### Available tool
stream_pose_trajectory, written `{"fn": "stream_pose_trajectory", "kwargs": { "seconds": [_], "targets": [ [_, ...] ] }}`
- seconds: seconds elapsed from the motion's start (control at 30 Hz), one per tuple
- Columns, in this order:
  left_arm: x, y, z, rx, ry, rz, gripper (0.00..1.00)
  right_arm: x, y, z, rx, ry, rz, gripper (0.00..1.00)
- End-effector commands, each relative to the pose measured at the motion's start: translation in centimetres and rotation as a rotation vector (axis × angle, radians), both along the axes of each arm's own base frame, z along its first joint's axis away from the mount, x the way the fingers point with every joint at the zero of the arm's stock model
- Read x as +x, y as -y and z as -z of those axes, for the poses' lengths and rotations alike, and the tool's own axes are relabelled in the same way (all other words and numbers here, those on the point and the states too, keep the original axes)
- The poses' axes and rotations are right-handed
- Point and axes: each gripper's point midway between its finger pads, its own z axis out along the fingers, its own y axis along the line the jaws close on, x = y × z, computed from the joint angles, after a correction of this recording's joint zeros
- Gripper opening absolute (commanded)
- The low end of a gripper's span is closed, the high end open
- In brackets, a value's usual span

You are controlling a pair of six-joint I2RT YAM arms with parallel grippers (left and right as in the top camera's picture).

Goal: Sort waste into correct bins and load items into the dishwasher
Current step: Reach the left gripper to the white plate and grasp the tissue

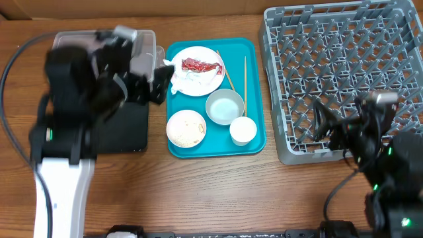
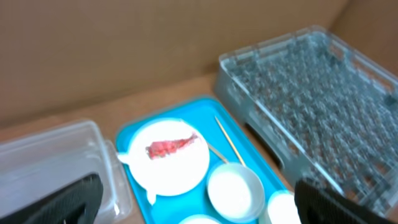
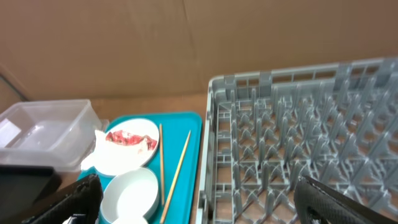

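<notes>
left arm (image 1: 69, 92): stretched toward the right, blurred
left claw (image 1: 156, 82): jaws spread wide, empty
right arm (image 1: 391, 168): folded at near right
right claw (image 1: 328, 129): jaws spread wide, empty

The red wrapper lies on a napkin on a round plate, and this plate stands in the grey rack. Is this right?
No. The overhead view shows the plate, with red wrapper and napkin, standing on the teal tray, not in the grey rack.
</notes>
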Motion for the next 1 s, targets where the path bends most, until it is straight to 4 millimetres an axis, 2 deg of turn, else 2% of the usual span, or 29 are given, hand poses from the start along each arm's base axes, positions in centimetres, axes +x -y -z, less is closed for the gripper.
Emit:
{"fn": "stream_pose_trajectory", "kwargs": {
  "seconds": [0.0, 0.13, 0.27, 0.43, 0.57, 0.7, 0.77, 0.83, 0.97],
  "targets": [
    [2.3, 1.9, -0.6, 0.06, -0.054, 0.06, 1.0, 1.0, -0.4, -2.1, 0.007, -0.045, -0.024, 1.0],
    [4.1, 3.2, 1.3, 0.13, -0.202, 0.059, 1.0, 2.1, -1.2, -2.2, 0.029, -0.115, -0.071, 1.0],
    [6.5, 3.3, 3.3, 0.185, -0.242, 0.029, 1.0, 3.2, -1.2, -0.7, 0.034, -0.17, -0.069, 1.0],
    [8.8, 3.9, 6.1, 0.189, -0.281, 0.036, 1.0, 3.7, -1.8, 1.1, 0.108, -0.263, -0.076, 1.0],
    [10.1, 6.6, 6.0, 0.177, -0.187, 0.194, 1.0, 3.7, -2.1, 1.3, 0.117, -0.274, -0.095, 1.0],
    [12.2, 7.7, 4.6, 0.21, -0.063, 0.175, 1.0, 3.7, -2.1, 1.3, 0.117, -0.275, -0.095, 1.0],
    [13.1, 8.0, 4.6, 0.267, -0.019, 0.146, 1.0, 3.7, -2.1, 1.4, 0.118, -0.279, -0.095, 1.0],
    [13.8, 8.3, 5.3, 0.341, 0.003, 0.126, 1.0, 3.6, -2.1, 1.6, 0.118, -0.286, -0.094, 1.0],
    [15.2, 8.7, 8.8, 0.497, -0.023, 0.081, 1.0, 3.3, -2.1, 1.9, 0.12, -0.303, -0.093, 1.0]
  ]
}}
